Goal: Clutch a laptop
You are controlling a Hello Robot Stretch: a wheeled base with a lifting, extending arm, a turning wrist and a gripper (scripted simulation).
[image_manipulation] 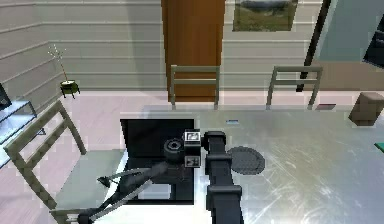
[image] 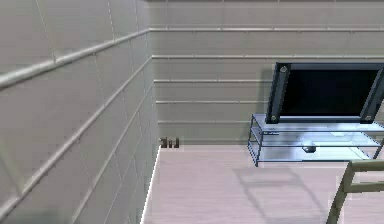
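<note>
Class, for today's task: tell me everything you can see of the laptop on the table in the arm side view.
The laptop is matt black and stands open on the glossy grey table, near the table's edge and beside a pale wooden chair. Its dark screen can be made out at the back. The claw and the arm's dark end overlap it in the picture. Whether they touch it, or whether the claw holds anything, cannot be told.
</note>
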